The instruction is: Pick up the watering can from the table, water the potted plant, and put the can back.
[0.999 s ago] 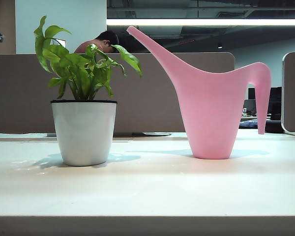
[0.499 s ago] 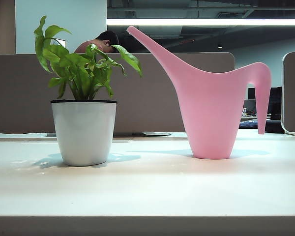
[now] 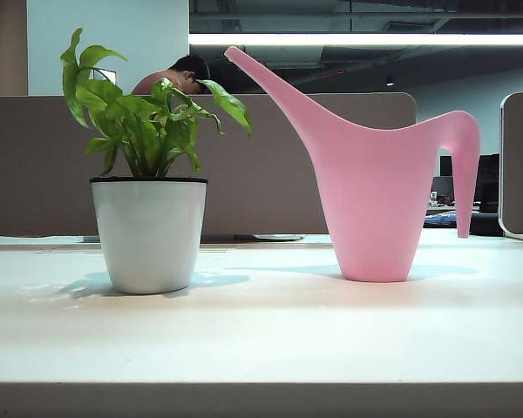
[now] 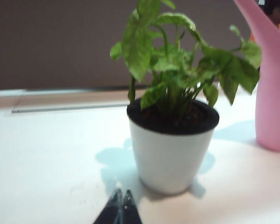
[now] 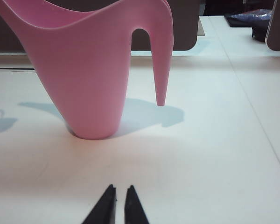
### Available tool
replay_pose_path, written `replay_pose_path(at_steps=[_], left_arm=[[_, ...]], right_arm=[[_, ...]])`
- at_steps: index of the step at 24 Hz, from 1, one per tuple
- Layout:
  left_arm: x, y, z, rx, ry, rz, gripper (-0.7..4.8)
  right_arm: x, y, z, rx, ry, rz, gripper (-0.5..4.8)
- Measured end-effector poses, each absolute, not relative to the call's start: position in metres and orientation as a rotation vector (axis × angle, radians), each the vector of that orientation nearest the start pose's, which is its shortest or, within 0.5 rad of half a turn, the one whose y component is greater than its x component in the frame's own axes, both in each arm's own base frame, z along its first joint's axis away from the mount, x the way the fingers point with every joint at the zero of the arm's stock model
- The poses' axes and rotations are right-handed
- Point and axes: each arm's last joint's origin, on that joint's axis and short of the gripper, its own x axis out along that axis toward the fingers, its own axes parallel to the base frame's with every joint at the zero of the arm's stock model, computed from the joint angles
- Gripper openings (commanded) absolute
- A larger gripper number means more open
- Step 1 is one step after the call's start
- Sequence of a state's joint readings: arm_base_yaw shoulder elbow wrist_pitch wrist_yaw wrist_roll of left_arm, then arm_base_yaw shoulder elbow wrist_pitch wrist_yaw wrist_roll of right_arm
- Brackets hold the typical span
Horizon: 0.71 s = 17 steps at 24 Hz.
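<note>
Bright overhead strip light; left wrist view seemingly blurred

Honestly not much to report, only the far left edge of the exterior view changed. A second ago a small dark shape poked into the picture up there, level with the upper leaves of the potted plant (image 3: 148, 235) and well off to their left, too little of it showing to say what it was. By half a second ago it had gone, and it's out of the picture now too. Same with the faint dark smudge of shadow low on the bench (image 3: 261, 331) at that left edge: gone, just plain white there now.
</note>
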<state>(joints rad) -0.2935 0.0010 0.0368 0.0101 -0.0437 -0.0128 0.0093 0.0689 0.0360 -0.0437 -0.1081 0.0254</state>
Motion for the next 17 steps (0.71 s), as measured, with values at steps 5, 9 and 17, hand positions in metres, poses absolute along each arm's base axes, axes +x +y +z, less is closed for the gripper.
replay_pose_path(at_steps=[5,9,17], left_arm=[[0.094,-0.027,0.166,-0.012,-0.001,-0.245,-0.05],[0.094,-0.025,0.162,0.0,0.026,-0.239,-0.06],[0.097,-0.01,0.165,0.006,-0.005,-0.205,-0.05]], right_arm=[[0.098,0.004,0.16,-0.004,0.055,0.117,0.44],[0.097,0.004,0.156,-0.046,0.096,0.119,0.44],[0.097,0.004,0.159,-0.05,0.068,0.117,0.44]])
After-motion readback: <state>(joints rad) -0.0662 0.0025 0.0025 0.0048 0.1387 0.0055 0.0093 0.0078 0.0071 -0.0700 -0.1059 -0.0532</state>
